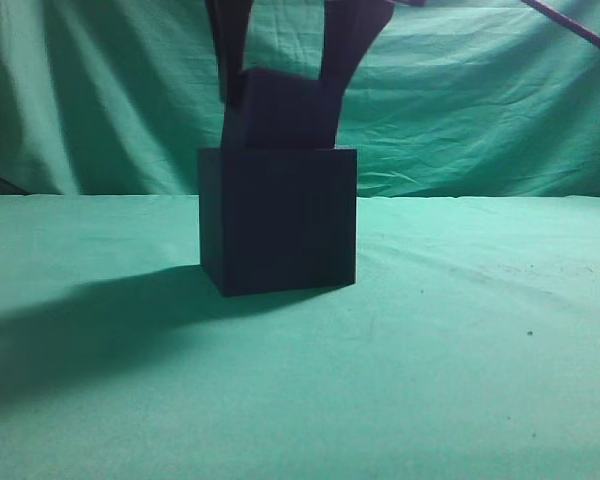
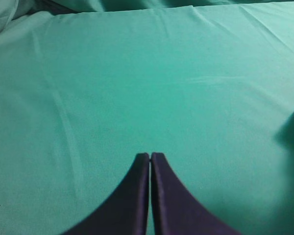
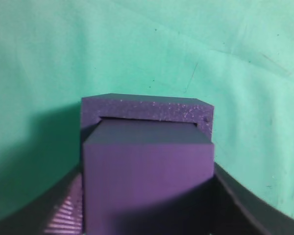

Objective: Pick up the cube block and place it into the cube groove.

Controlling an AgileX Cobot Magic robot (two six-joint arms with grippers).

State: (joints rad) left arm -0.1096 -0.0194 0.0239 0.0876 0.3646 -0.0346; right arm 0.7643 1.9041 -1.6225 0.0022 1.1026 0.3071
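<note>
The cube groove, a large near-black box, stands mid-table on the green cloth. The cube block sits partly inside its top hollow, its upper half sticking out. My right gripper comes down from above and is shut on the cube block, one finger on each side. In the right wrist view the purple cube block fills the space between the fingers, with the cube groove's rim just beyond it. My left gripper is shut and empty over bare cloth, away from the box.
Green cloth covers the table and hangs as a backdrop. A dark shadow lies on the cloth left of the box. A thin dark cable crosses the top right corner.
</note>
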